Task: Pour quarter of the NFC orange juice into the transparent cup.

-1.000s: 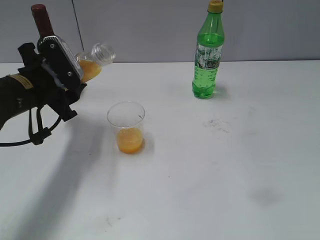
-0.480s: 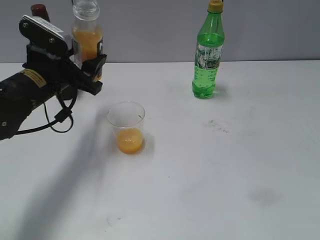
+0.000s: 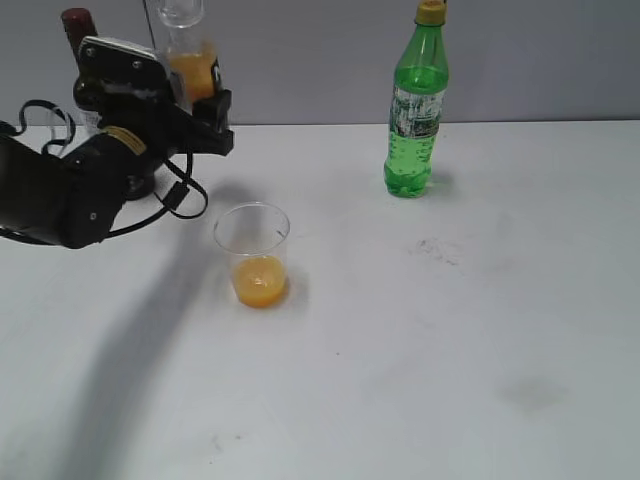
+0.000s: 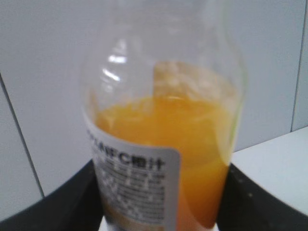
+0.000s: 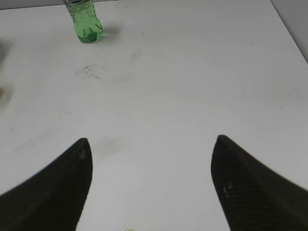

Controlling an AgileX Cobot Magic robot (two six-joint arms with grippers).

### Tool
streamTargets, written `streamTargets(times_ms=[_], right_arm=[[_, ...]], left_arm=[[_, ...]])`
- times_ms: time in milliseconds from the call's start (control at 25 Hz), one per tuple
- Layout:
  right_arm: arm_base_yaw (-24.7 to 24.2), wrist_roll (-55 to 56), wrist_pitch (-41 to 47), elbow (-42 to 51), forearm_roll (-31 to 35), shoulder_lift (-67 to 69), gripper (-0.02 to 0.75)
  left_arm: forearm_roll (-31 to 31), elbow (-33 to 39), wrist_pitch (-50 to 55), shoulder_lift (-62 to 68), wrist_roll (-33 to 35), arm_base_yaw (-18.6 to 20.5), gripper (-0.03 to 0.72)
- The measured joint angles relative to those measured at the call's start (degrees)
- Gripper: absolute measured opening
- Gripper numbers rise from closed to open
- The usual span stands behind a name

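White table [image 3: 450, 330]: left fingers [image 4: 86, 197] clamp upright NFC orange juice [image 4: 163, 159]; right fingers [image 5: 62, 183] spread, empty.

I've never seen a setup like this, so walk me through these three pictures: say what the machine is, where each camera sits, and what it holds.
It is a two-armed robot at a white table. The wide picture comes from a camera facing the table; the other two ride on the wrists. The left gripper holds the NFC orange juice upright above the table, uncapped. The transparent cup below has some juice in it. A green soda bottle stands at the back, a dark bottle behind the arm. The right gripper hangs open, empty.
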Motion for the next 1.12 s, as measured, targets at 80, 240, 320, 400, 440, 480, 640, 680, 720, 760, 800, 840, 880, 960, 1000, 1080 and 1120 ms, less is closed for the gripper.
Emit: streamTargets(times_ms=[80, 240, 320, 400, 440, 480, 640, 680, 720, 760, 800, 840, 880, 960, 1000, 1080, 1120], right_arm=[[0.0, 0.0, 0.0, 0.0, 0.0, 0.0, 0.59], [0.0, 0.0, 0.0, 0.0, 0.0, 0.0, 0.59], [0.0, 0.0, 0.0, 0.0, 0.0, 0.0, 0.59], [0.0, 0.0, 0.0, 0.0, 0.0, 0.0, 0.59], [0.0, 0.0, 0.0, 0.0, 0.0, 0.0, 0.59], [0.0, 0.0, 0.0, 0.0, 0.0, 0.0, 0.59], [0.0, 0.0, 0.0, 0.0, 0.0, 0.0, 0.59], [0.0, 0.0, 0.0, 0.0, 0.0, 0.0, 0.59], [0.0, 0.0, 0.0, 0.0, 0.0, 0.0, 0.59], [0.0, 0.0, 0.0, 0.0, 0.0, 0.0, 0.59], [0.0, 0.0, 0.0, 0.0, 0.0, 0.0, 0.59], [0.0, 0.0, 0.0, 0.0, 0.0, 0.0, 0.59], [0.0, 0.0, 0.0, 0.0, 0.0, 0.0, 0.59], [0.0, 0.0, 0.0, 0.0, 0.0, 0.0, 0.59], [0.0, 0.0, 0.0, 0.0, 0.0, 0.0, 0.59], [0.0, 0.0, 0.0, 0.0, 0.0, 0.0, 0.59], [0.0, 0.0, 0.0, 0.0, 0.0, 0.0, 0.59]], left_arm=[[-0.04, -1.33, 0.06, 2.46, -2.02, 0.0, 0.48], [-0.12, -1.91, 0.25, 6.54, -3.62, 0.0, 0.48], [-0.21, -1.91, 0.36, 8.05, -4.55, 0.0, 0.48], [-0.24, -1.91, 0.44, 8.98, -4.87, 0.0, 0.48], [-0.24, -1.94, 0.37, 9.39, -4.92, 0.0, 0.48], [-0.24, -1.94, 0.37, 9.58, -4.92, 0.0, 0.48], [1.92, -1.94, 0.42, 9.74, -5.27, 0.06, 0.48], [2.69, -1.94, 0.53, 9.74, -5.61, 0.2, 0.48], [3.18, -1.94, 0.81, 9.74, -5.88, 0.25, 0.48], [3.57, -1.94, 0.99, 9.74, -6.3, 0.31, 0.48], [3.85, -1.94, 1.13, 9.74, -6.68, 0.45, 0.48], [3.96, -1.94, 1.27, 9.74, -7.01, 0.66, 0.482], [4.04, -1.94, 1.28, 9.74, -7.41, 0.96, 0.491], [4.04, -1.94, 1.24, 9.74, -8.05, 1.35, 0.51], [3.94, -2.04, 0.76, 9.74, -8.49, 1.55, 0.52], [4.08, -2.32, -0.08, 9.74, -9.38, 1.75, 0.532], [4.14, -2.39, -0.23, 9.74, -9.49, 1.75, 0.535]])
